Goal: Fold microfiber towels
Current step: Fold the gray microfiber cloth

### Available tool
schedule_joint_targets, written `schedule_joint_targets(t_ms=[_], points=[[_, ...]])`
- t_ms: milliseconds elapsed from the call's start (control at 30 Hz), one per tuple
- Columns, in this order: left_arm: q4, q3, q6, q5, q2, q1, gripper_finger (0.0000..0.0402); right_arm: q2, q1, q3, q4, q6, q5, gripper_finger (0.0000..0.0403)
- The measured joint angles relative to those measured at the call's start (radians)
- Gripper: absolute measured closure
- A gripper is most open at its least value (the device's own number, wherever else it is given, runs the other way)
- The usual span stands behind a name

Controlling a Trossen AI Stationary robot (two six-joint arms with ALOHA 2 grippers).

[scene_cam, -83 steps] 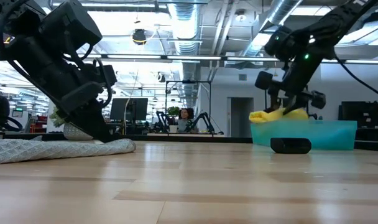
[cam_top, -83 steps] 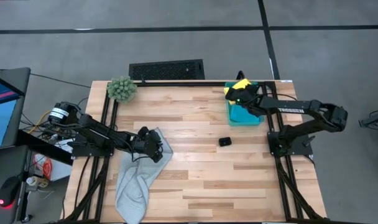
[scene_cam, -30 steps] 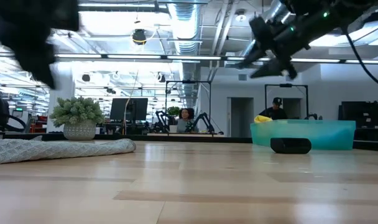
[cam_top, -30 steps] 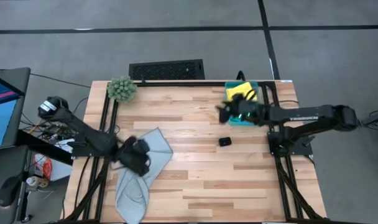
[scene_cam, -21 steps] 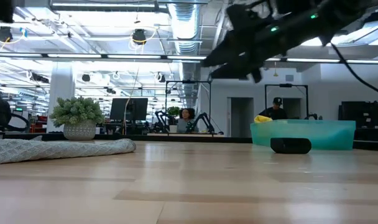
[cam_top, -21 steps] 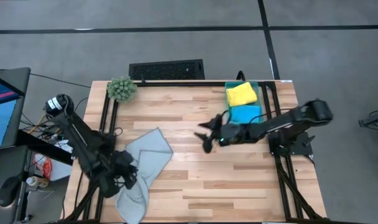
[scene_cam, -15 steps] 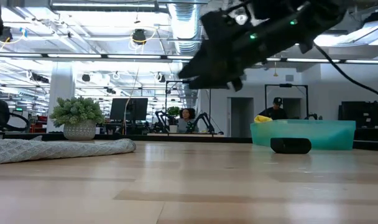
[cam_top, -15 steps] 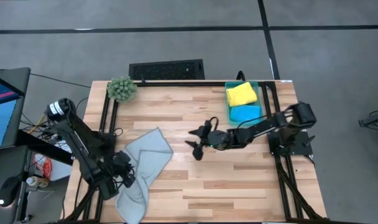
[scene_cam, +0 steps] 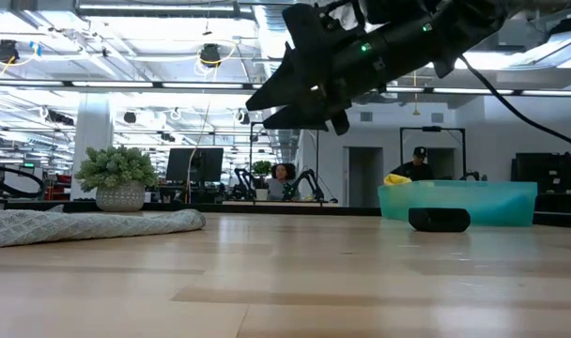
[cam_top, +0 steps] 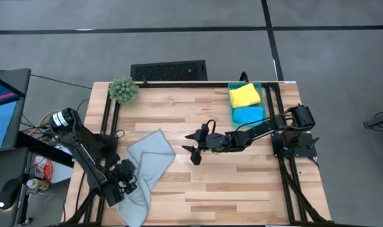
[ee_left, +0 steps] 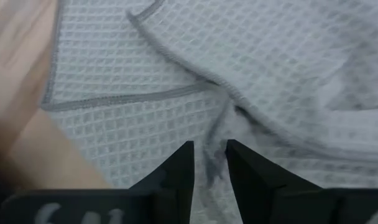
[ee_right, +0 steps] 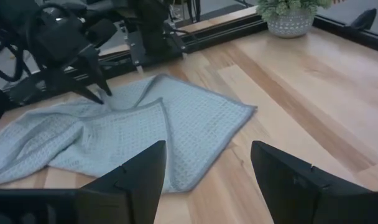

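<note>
Near the table's left front edge, the pale grey towel (cam_top: 144,173) lies rumpled, and the left gripper (cam_top: 124,178) sits down on its left side, fingers narrowly parted around a raised fold (ee_left: 209,163) of the cloth. Well apart, over the middle of the table (cam_top: 242,183), the right gripper (cam_top: 193,145) hangs spread wide and empty, pointing toward that towel. Behind it, the yellow towel (cam_top: 244,94) and blue towel (cam_top: 249,115) lie in the teal bin (scene_cam: 459,201).

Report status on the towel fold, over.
Left gripper down on grey towel, fingers parted at a fold. Right gripper open, mid-table, above the wood. Towel rumpled, unfolded. Nothing between.
</note>
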Motion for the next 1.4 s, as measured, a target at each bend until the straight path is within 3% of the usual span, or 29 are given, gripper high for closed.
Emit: schedule_joint_targets(t_ms=[267,667,1033,1400], points=[[-0.027,0.03,-0.023,0.056,0.085,0.036,0.0394,0.0,0.024,0.0,0.0,0.007,-0.028,0.0143],[-0.487,0.475,0.086,-0.179,0.069,0.126,0.0401,-0.001,0.109,-0.001,0.086,-0.103,-0.078,0.0143],[-0.349,0.743,0.6,-0.175,0.069,0.168,0.0401,0.006,0.165,0.125,0.112,-0.43,-0.07,0.0143],[-0.285,0.897,0.766,-0.08,0.07,0.17,0.0401,0.032,0.145,0.234,0.101,-0.579,-0.198,0.0143]])
